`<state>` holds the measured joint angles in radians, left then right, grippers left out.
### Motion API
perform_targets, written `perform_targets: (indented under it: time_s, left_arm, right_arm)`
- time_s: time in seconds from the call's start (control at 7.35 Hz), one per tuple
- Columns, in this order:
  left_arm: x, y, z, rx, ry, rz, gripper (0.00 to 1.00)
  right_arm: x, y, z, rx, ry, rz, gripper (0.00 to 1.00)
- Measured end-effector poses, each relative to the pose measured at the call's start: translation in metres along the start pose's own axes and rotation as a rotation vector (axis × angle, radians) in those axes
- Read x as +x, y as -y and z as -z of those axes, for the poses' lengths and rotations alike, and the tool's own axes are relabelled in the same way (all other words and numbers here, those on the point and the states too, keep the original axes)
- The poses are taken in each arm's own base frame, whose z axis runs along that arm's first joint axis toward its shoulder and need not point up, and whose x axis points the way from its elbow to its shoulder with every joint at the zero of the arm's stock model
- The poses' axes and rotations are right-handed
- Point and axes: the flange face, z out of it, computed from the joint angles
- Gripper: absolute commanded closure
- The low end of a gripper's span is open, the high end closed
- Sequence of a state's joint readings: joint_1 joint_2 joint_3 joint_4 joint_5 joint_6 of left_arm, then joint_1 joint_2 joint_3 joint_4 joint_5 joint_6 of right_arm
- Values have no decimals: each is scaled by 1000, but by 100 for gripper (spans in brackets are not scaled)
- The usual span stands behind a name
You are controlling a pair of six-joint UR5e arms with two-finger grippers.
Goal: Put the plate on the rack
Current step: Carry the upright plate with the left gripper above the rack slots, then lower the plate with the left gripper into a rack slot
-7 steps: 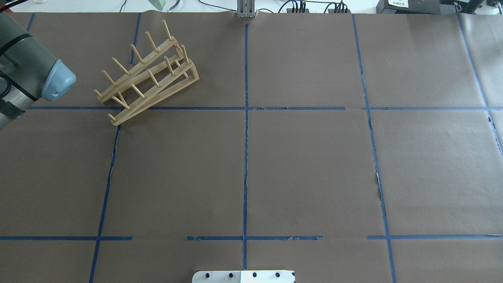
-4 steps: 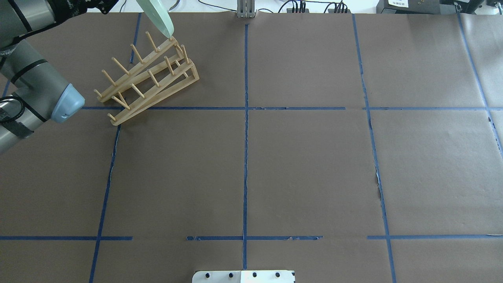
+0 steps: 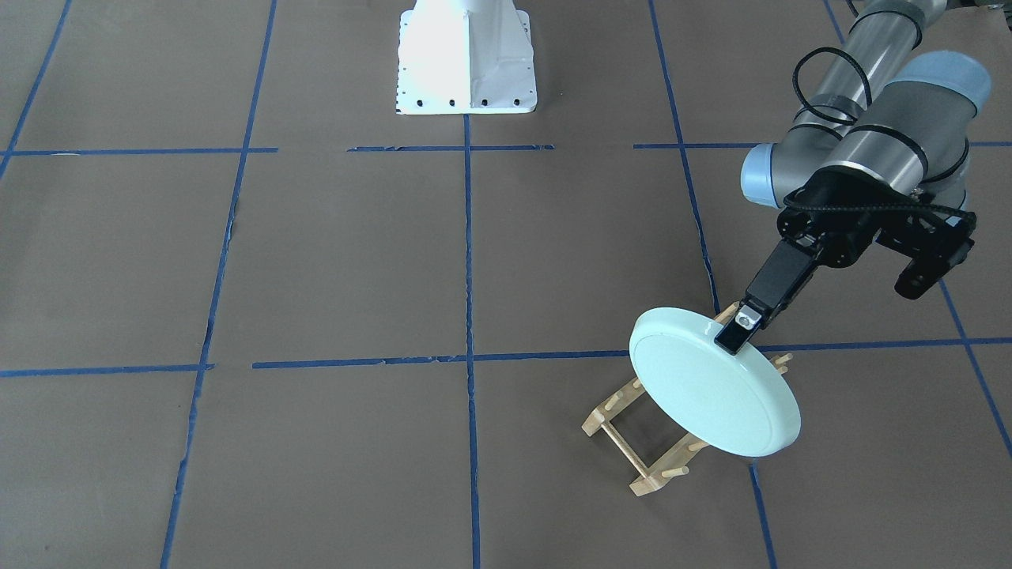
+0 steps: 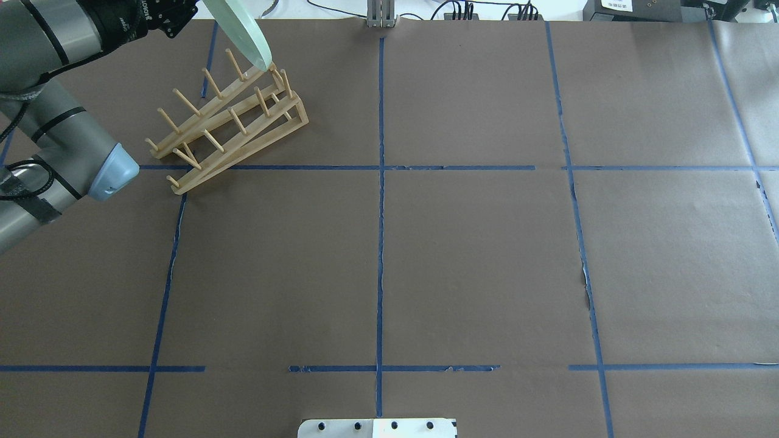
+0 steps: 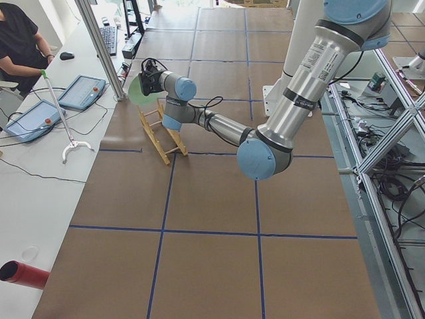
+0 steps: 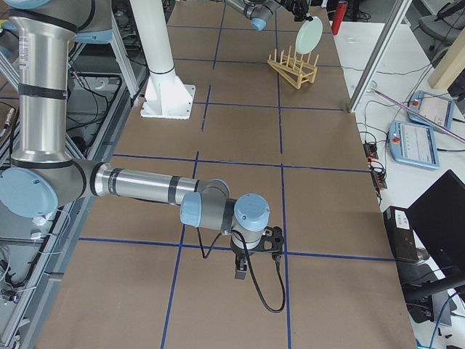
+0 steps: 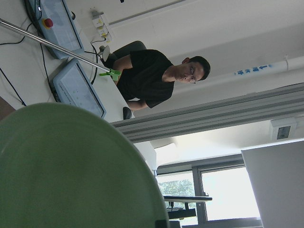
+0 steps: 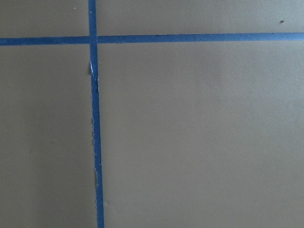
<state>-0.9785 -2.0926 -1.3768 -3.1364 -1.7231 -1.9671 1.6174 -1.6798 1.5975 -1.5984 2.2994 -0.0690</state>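
Exterior front-facing: left fingers (image 3: 771, 283) clamp plate (image 3: 711, 387) rim, above rack (image 3: 653, 480); right fingers (image 6: 240, 273): state unclear.

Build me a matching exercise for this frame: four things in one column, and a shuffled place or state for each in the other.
Things
1. plate
2. rack
3. left claw
4. right claw

Places and states
A. standing on the table, no dish in its slots
B. clamped on a pale green rim
C. held tilted on edge, in the air above the pegs
D. low over a bare stretch of tabletop, far from the other three

Pairs: 1-C, 2-A, 3-B, 4-D
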Motion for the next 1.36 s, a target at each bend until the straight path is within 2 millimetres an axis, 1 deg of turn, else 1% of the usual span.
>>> perform_targets:
  time_s: [0.68,0.82,1.09,1.36]
  left_arm:
    - [-13,5,-7,10,27,0,100]
    - [-14,4,-9,10,28,0,100]
    - [-8,1,-16,8,19,-2,100]
    - [-14,1,-22,9,32,-9,100]
  right_arm:
    - [0,0,0,1,0,0,0]
    - [0,0,0,0,0,0,0]
    - [0,0,0,0,0,0,0]
    - [0,0,0,1,0,0,0]
